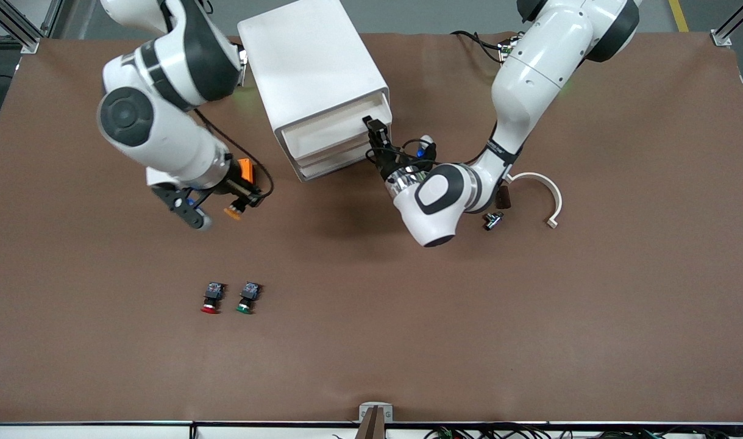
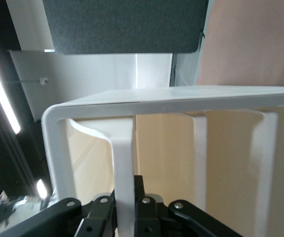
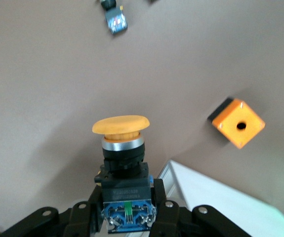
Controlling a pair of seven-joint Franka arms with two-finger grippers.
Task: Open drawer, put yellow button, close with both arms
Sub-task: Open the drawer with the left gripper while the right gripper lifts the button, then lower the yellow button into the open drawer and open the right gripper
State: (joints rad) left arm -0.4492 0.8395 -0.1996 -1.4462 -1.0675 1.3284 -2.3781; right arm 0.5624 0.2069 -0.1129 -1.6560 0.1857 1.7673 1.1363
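Observation:
The white cabinet (image 1: 313, 67) stands toward the arms' bases, its drawers facing the front camera. My left gripper (image 1: 374, 129) is at the end of the top drawer (image 1: 325, 131) and is shut on its white handle rib (image 2: 123, 163). The drawer looks closed or barely pulled out. My right gripper (image 1: 232, 204) is shut on the blue-grey rear block of the yellow button (image 1: 233, 212). It holds the button well above the table, beside the cabinet toward the right arm's end. In the right wrist view the orange-yellow cap (image 3: 121, 125) points away from the gripper (image 3: 127, 200).
A red-capped button (image 1: 211, 299) and a green-capped button (image 1: 247, 297) lie nearer the front camera. An orange box with a hole (image 3: 238, 122) lies under the right arm. A white curved piece (image 1: 554, 198) and a small black part (image 1: 492, 220) lie by the left arm.

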